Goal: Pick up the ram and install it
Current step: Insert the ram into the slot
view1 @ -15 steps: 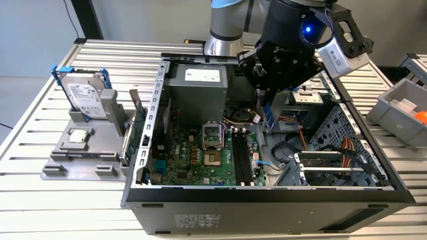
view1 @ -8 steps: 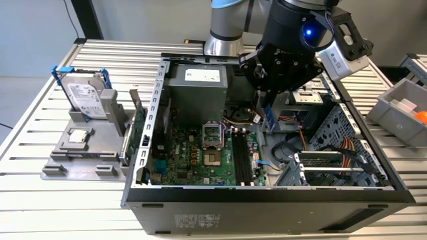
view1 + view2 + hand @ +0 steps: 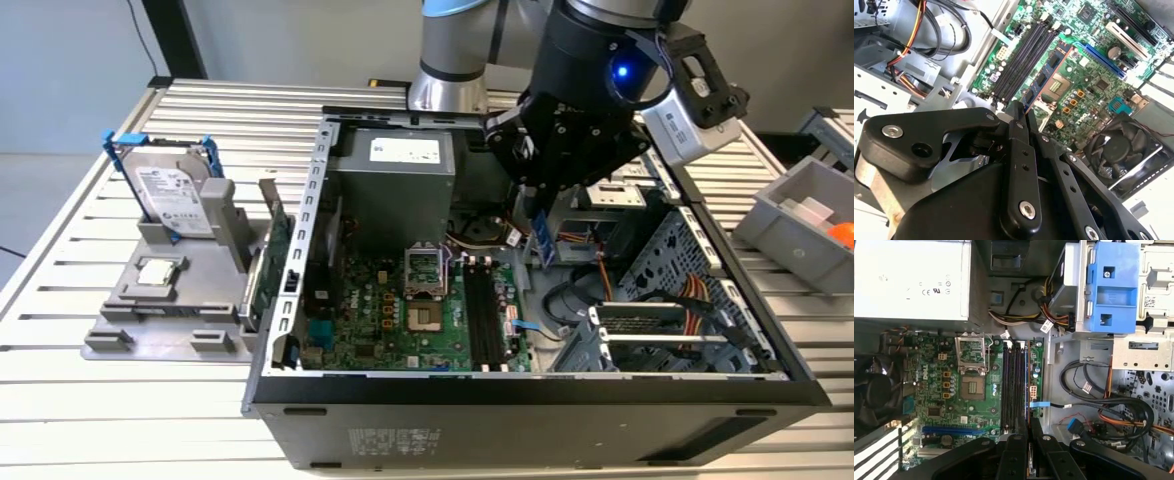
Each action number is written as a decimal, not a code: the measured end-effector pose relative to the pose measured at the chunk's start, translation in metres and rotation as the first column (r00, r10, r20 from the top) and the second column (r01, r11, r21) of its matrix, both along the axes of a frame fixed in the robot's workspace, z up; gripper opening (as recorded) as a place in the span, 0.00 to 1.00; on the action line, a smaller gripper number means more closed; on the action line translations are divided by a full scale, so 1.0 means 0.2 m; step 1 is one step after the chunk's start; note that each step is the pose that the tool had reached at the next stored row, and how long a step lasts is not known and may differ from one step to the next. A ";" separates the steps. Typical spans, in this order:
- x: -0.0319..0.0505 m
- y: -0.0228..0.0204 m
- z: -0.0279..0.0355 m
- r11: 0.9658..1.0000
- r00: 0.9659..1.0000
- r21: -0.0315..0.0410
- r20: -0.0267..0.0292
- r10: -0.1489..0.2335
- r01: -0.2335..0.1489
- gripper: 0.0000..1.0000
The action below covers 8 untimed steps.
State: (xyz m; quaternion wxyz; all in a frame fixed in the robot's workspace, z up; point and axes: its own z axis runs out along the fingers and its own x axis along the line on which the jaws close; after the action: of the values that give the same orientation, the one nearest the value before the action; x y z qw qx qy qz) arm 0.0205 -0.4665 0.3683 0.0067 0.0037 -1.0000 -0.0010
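My gripper (image 3: 541,215) hangs inside the open computer case (image 3: 287,300) and is shut on the ram (image 3: 545,243), a thin stick with black chips that points down from the fingers. In the second wrist view the ram (image 3: 1046,75) reaches out from my gripper (image 3: 1021,112) over the green motherboard (image 3: 1089,95), close beside the black memory slots (image 3: 1021,62). The slots (image 3: 483,315) lie below the stick and a little toward the exterior view's left, and the ram stays above the board. In the first wrist view the fingers (image 3: 1016,452) sit at the end of the slots (image 3: 1013,385).
A silver power supply (image 3: 400,165) fills the case's back. A CPU socket (image 3: 424,275) lies beside the slots, a blue drive caddy (image 3: 1114,287) and loose cables (image 3: 1104,405) on the other side. Outside, a hard drive (image 3: 174,195) stands in a grey holder; a grey bin (image 3: 801,215) sits opposite.
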 end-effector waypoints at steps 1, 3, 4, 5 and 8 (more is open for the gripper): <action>0.001 0.000 -0.001 1.000 1.000 0.000 0.000 0.000 0.000 0.00; 0.001 0.000 -0.001 1.000 1.000 0.000 0.000 0.000 0.000 0.00; 0.001 0.000 -0.002 1.000 1.000 0.000 0.000 0.000 0.000 0.00; 0.001 0.000 -0.002 1.000 1.000 0.000 0.000 0.000 0.000 0.00; 0.001 0.000 -0.004 1.000 1.000 0.000 0.000 0.000 0.000 0.00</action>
State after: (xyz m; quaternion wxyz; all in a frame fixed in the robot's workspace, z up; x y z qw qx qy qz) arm 0.0208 -0.4665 0.3676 0.0067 0.0037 -1.0000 -0.0011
